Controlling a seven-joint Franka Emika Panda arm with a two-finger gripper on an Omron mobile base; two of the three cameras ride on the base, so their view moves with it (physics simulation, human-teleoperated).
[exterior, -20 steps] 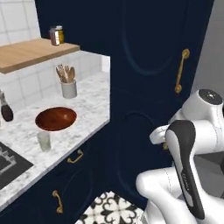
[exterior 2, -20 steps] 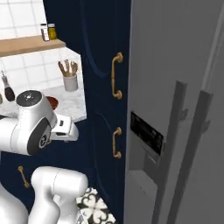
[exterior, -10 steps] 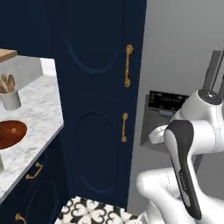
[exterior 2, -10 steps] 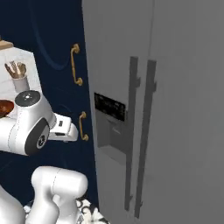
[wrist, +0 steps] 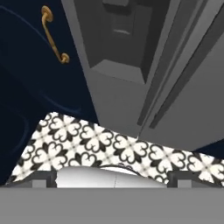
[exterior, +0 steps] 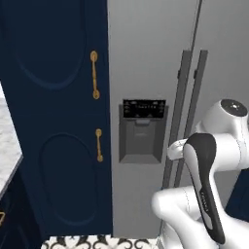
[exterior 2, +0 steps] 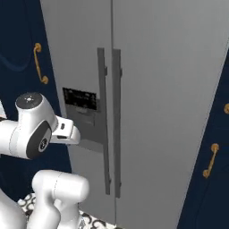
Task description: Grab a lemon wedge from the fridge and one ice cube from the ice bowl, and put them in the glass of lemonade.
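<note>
At the far left of the left base view, a thin edge of the marble counter [exterior: 6, 160] showed beside the navy cabinet [exterior: 58, 121] with its gold handles [exterior: 94, 75]. To the right of the cabinet stood the fridge [exterior: 146, 58], with both doors closed. Its dispenser recess [exterior: 142, 138] sat in the left door, and the two long dark handles [exterior: 189, 112] ran up and down side by side where the doors met.

The arm [exterior: 204, 185] was folded low in front of the right door, with the hand pointing down toward the patterned floor [wrist: 109, 148]. The end effector [wrist: 112, 181] sat at the bottom edge of the hand view, with its tips [wrist: 43, 178] set far apart, fully spread, holding and touching nothing.

The fridge handles were ahead of the end effector and above it, and their long axis was vertical. So the hand probably had to rise and turn forward, with the fingers placed across one handle, before a door could be pulled. The lemon wedge was presumably still inside the closed fridge.
</note>
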